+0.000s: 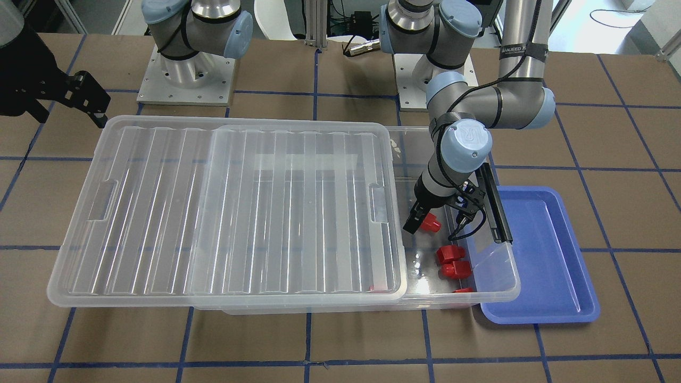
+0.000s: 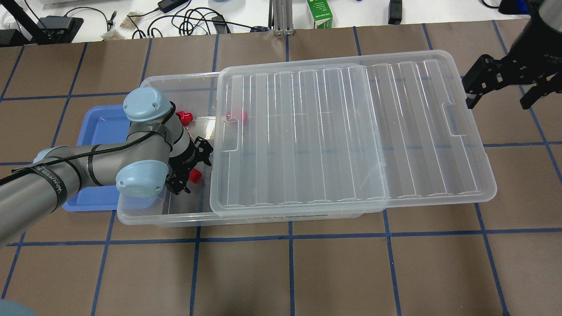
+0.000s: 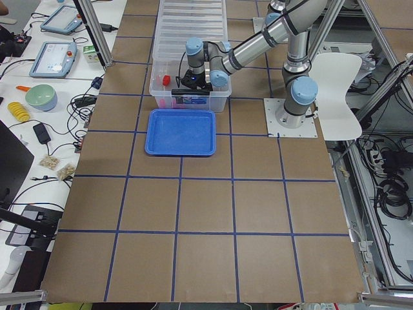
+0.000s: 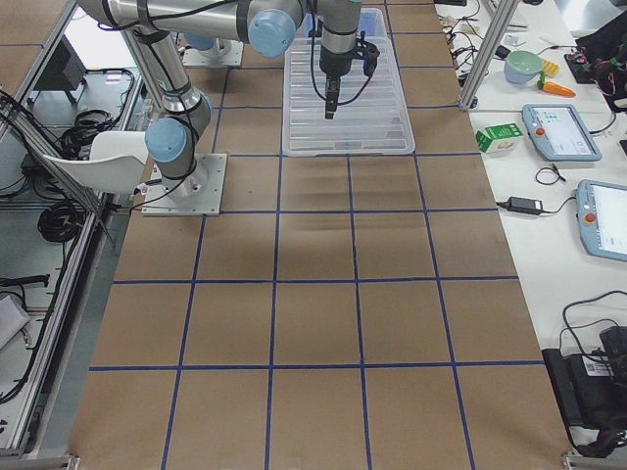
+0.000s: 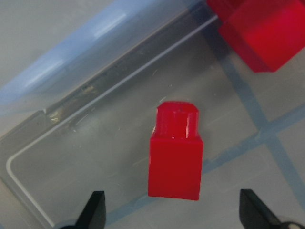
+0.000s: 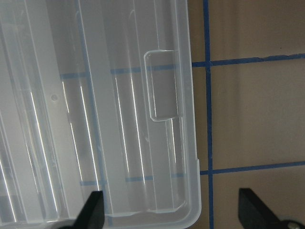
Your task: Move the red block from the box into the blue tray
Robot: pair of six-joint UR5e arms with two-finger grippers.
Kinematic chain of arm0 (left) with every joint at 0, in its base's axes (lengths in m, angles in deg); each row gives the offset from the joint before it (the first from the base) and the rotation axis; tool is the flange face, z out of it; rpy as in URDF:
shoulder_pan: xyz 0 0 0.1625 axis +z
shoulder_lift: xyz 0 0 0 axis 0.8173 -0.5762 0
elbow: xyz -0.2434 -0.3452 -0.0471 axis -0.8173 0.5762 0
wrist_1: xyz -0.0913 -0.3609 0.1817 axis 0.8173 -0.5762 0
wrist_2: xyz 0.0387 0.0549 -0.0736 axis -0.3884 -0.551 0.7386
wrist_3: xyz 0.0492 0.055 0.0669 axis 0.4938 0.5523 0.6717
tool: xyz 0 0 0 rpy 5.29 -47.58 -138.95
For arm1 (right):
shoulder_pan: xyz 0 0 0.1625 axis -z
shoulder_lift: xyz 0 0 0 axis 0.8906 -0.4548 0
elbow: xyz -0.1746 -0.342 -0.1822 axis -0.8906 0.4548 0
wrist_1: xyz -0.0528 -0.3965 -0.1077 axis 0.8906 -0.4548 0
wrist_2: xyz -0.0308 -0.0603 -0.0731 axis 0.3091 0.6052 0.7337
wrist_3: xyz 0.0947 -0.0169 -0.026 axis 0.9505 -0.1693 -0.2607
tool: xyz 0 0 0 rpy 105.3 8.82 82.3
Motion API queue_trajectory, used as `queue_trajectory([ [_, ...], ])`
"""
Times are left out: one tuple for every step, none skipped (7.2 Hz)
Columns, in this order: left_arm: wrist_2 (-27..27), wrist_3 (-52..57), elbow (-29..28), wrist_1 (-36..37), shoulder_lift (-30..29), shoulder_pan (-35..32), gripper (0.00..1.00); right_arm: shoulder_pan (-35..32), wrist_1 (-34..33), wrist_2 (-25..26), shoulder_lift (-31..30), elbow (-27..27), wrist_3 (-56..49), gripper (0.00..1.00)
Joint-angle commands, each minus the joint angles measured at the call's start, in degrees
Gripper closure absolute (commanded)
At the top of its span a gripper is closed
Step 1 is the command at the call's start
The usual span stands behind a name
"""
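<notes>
Ribbed clear lid (image 1: 229, 207) sits askew over most of the box (image 1: 495, 293); only the end beside the tray (image 1: 542, 255) is open. Left fingers (image 5: 96, 210) spread inside that end. Red block (image 5: 175, 160) lies on the box floor just ahead of the tips, touching neither. Wrist view shows its square body and narrower stub. Front view shows more blocks (image 1: 452, 263) nearby. Right fingers (image 6: 95, 207) spread above the lid corner, brown bench (image 6: 248, 119) beyond.

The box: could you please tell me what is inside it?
Several red blocks lie in the uncovered end of the box, with the open left claw over one. The offset lid covers the rest; one more red block shows through it, but glare hides much.
</notes>
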Motion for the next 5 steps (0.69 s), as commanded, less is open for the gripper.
queue_trajectory([
  [-1.3,-0.1,0.1,-0.2,-0.1,0.0,0.0,0.0,0.0,0.0,0.0,0.0,0.0,0.0],
  [-1.4,-0.1,0.1,0.0,-0.4,0.2,0.0,0.0,0.0,0.0,-0.1,0.0,0.1,0.0],
  [-1.7,-0.2,0.1,0.0,-0.7,0.3,0.02,-0.1,0.0,-0.1,-0.1,0.0,0.1,0.0],
  [-1.7,-1.2,0.2,0.0,-0.9,0.2,0.04,-0.1,0.1,0.0,-0.1,0.0,0.1,0.0],
  [-1.6,-1.6,0.1,0.0,-1.0,0.1,0.13,-0.1,0.2,0.0,0.0,0.0,0.2,0.0],
])
